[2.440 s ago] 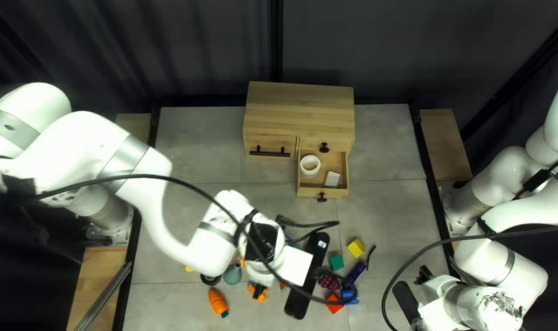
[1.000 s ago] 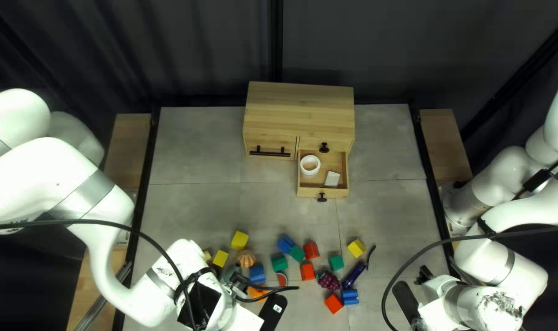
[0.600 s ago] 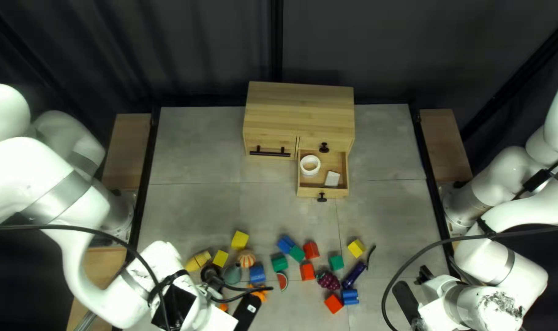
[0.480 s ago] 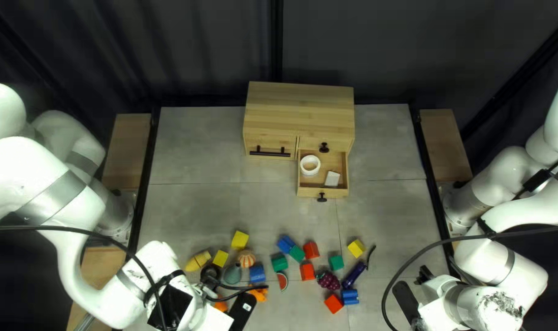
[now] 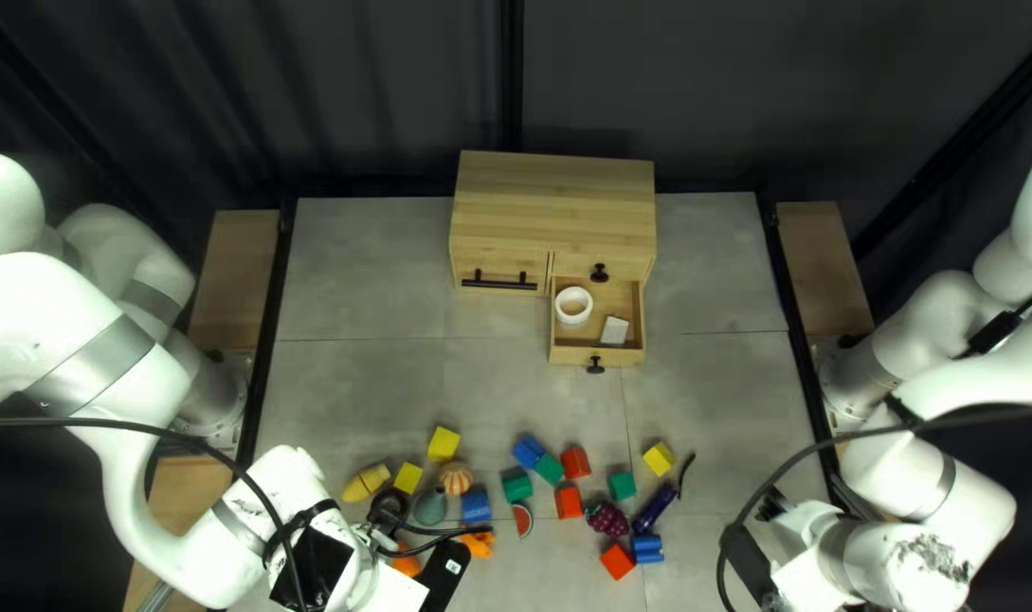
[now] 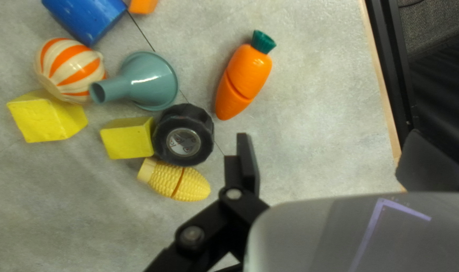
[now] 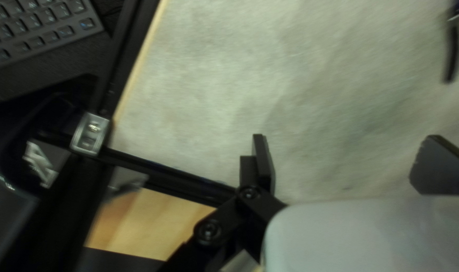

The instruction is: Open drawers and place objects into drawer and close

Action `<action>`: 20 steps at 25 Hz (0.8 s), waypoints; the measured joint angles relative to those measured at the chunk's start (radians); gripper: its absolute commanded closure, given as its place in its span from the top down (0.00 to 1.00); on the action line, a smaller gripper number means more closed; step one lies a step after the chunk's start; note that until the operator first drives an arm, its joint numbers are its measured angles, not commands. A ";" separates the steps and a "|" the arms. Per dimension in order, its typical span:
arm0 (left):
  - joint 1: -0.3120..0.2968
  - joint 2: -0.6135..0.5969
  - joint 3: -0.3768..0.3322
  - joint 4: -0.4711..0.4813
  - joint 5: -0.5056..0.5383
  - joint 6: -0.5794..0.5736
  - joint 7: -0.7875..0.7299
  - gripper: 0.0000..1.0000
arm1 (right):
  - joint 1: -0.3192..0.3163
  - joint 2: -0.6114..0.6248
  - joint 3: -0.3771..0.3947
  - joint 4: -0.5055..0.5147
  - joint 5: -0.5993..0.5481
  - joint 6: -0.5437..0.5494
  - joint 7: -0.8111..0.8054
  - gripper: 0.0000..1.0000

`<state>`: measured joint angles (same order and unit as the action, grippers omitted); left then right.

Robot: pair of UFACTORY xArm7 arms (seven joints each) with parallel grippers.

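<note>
The left gripper (image 5: pixel 371 583) points down over the table's near-left part, fingers spread, the left arm (image 5: pixel 97 351) bending at its elbow before reaching there. The right gripper (image 5: pixel 805 537), also spread, points down by the near-right corner, its arm folded close. Ahead of the left fingers lies a toy carrot (image 6: pixel 243 80); a black toy wheel (image 6: pixel 184 135) and toy corn (image 6: pixel 175 181) sit beside them. Farther off, the cabinet's (image 5: pixel 556 198) lower right drawer (image 5: pixel 595 356) stands open, holding a white ring (image 5: pixel 574 296) and a small white block (image 5: pixel 615 331).
</note>
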<state>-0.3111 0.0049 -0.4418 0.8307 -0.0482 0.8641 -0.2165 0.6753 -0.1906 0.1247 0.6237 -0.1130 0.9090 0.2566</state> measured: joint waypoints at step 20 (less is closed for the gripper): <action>0.000 0.000 0.000 0.000 0.000 0.000 0.000 1.00 | -0.093 0.240 -0.104 0.073 -0.012 -0.299 -0.298 1.00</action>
<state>-0.3111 0.0049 -0.4418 0.8307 -0.0482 0.8641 -0.2165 0.5824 0.0498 0.0207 0.6967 -0.1249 0.6097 -0.0413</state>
